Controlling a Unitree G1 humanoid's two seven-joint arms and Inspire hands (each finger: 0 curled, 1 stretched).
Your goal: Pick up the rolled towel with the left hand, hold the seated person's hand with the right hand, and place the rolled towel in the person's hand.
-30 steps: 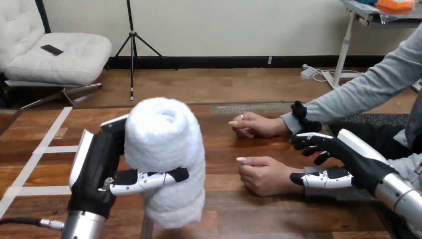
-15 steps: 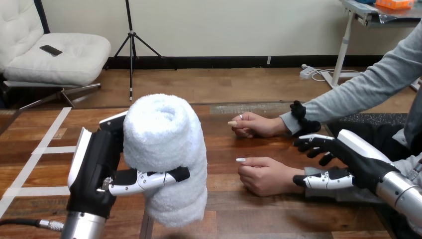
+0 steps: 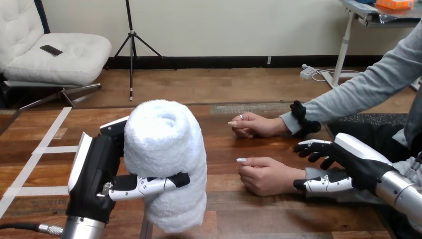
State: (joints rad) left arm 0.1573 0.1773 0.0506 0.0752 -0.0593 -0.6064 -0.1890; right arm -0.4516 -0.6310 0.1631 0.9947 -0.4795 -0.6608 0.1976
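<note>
My left hand [image 3: 94,169] is up at the left of the head view, raised off the wooden table [image 3: 239,211], back shell turned outward. It has the rolled towel [image 3: 166,159] in its grasp: the thumb lies across the front of the roll at about mid-height, and the fingers go round the far side, where I cannot see them. The towel stands upright, white, its spiral end facing up, its lower end hanging clear of the tabletop. My right hand [image 3: 361,162] comes in from the lower right, low over the table. Its fingers [image 3: 311,147] are spread and only loosely bent, reaching over the wrist end of the person's nearer hand [image 3: 266,174]; its thumb [image 3: 323,185] runs along the near side of that wrist, by the sleeve cuff. Nothing is closed round the wrist. Whether thumb or fingers actually touch it, I cannot tell. The nearer hand rests on the table, loosely curled, fingers pointing toward the towel. The person's farther hand [image 3: 256,124] lies on the table just beyond it, also loosely curled, apart from both of my hands. Towel and nearer hand are near each other, with bare table between them. Strips of white tape [image 3: 42,149] cross the table's left part, behind my left hand.
</note>
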